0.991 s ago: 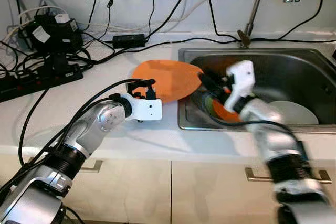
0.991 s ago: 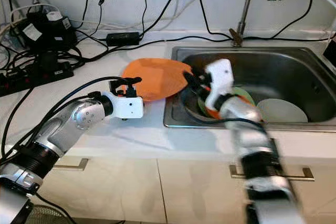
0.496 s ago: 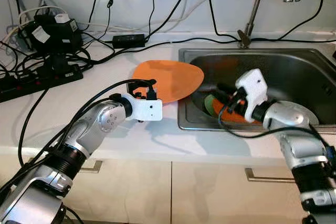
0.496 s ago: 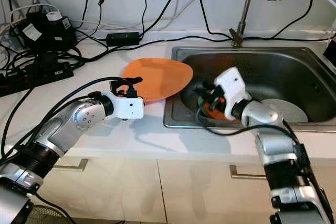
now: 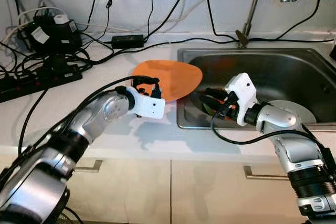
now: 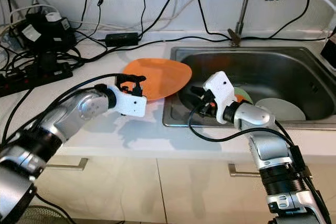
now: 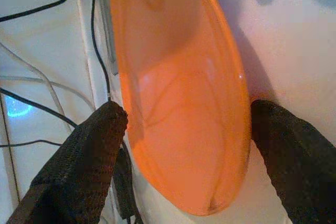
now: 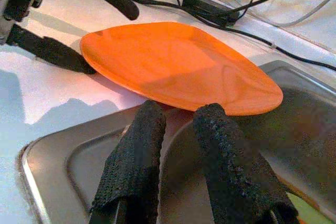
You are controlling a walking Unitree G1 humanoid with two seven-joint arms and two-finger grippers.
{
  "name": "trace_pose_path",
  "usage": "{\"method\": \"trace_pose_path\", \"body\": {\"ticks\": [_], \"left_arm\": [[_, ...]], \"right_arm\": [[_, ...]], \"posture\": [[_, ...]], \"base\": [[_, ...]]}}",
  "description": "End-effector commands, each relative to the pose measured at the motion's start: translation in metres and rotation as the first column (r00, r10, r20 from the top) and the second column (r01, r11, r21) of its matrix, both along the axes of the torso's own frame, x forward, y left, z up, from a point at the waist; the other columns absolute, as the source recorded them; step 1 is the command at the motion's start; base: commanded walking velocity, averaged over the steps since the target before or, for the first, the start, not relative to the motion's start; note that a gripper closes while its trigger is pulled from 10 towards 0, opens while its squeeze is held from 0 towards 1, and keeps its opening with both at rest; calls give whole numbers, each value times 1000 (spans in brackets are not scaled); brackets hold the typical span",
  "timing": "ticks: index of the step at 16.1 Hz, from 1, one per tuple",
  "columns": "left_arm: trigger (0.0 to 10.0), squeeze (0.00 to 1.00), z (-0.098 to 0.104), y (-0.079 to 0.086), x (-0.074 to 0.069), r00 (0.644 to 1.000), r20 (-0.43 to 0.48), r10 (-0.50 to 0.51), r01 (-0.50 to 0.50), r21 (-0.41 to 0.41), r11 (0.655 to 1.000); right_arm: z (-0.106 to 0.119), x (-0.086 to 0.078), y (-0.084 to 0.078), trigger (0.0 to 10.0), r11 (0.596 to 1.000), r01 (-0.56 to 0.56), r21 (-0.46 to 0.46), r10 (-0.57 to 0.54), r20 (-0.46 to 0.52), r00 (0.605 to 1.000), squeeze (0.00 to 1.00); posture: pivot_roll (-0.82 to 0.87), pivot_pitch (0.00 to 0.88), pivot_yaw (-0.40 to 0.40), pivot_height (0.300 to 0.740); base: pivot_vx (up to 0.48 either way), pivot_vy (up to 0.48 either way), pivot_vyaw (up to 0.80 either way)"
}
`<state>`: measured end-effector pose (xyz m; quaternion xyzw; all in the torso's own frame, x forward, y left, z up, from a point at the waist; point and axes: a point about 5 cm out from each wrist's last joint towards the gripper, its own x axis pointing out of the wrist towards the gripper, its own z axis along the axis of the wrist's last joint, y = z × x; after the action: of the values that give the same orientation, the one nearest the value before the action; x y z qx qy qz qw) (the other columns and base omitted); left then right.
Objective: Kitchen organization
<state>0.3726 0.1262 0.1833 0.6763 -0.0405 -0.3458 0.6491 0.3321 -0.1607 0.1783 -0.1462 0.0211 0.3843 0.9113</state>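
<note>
Big flat orange plastic plate (image 5: 169, 78) is what this is about. It sits on the white countertop (image 5: 63, 114) with its far side hanging over the left rim of the stainless steel sink (image 5: 283, 72), so it's half perched.

Starting at the left edge of the counter there's a tangle of black power strips and cables (image 5: 42, 51), nothing to touch there. Then the left gripper (image 5: 145, 83), fingers spread apart with one black finger (image 7: 79, 156) on each side of the plate's near edge, straddling it but not squeezing as far as I can tell. I'd say the step is getting a proper pinch on that rim, so close slowly and keep the plate from sliding toward the basin.

Further right, the right gripper (image 8: 178, 135) is above the sink just beside the overhanging edge, fingers only slightly parted, holding nothing. Might be handy to prop the plate from below. Behind it in the basin lie a green dish (image 6: 242, 94) and a pale round plate (image 6: 281, 109), so don't let the orange one drop onto those.
</note>
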Motion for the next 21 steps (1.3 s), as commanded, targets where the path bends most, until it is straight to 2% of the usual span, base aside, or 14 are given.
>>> {"method": "trace_pose_path", "body": {"ticks": [1, 4, 10, 13, 14, 21], "left_arm": [[10000, 0, -10, 5, 3, 998, -45, 33, -30, 63, 998], [10000, 0, -16, 1, 7, 997, -62, 49, -45, 67, 997], [10000, 0, -28, -10, 10, 996, -69, 59, -58, 10, 998], [10000, 0, -37, -11, 8, 995, -86, 57, -55, 23, 998], [0, 0, -39, -13, 8, 994, -90, 54, -54, 8, 999], [0, 0, -43, -14, 7, 994, -99, 45, -45, -2, 999]], "right_arm": [[1, -2, 4, 10000, 1000, -20, -5, 20, 1, 1000, 0], [1, -5, 7, 10000, 1000, -23, 1, 24, -3, 1000, 0], [0, -6, 8, 10000, 1000, -16, 4, 16, -6, 1000, 0], [-1, -7, 8, 10000, 1000, -11, 6, 11, -8, 1000, 0], [-2, -7, 8, 10000, 1000, -9, 9, 9, -9, 1000, 0], [-2, -7, 9, 10000, 1000, 0, 13, 0, -13, 1000, 0]], "posture": [[9, 0, 74, 740], [0, 0, 77, 740], [-5, 0, 79, 740], [-10, 0, 83, 740], [-11, 0, 83, 740], [-8, 0, 83, 740]], "base": [[0, 0, 0], [0, 0, 0], [0, 0, 0], [0, 0, 0], [0, 0, 0], [0, 0, 0]]}}
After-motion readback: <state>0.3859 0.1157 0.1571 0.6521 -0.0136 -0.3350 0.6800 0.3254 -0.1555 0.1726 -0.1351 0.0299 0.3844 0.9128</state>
